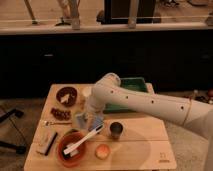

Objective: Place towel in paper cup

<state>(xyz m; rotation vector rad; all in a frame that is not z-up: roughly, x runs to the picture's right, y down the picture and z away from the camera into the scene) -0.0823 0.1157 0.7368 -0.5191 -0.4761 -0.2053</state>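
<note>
A blue-grey towel [80, 120] hangs over the wooden table [140, 150] left of centre. My gripper [93, 120] hangs down from the white arm [145, 102], holding the towel. A white paper cup [87, 92] stands behind it at the back of the table, partly hidden by the arm's elbow.
A dark metal cup [116, 130] stands just right of the gripper. A brown bowl with a white brush [73, 146] is in front, with an orange round thing [102, 150] beside it. A green tray [134, 86] is at the back right. A bowl of food [66, 95], a dark bar [60, 114] and a packet [46, 142] are on the left.
</note>
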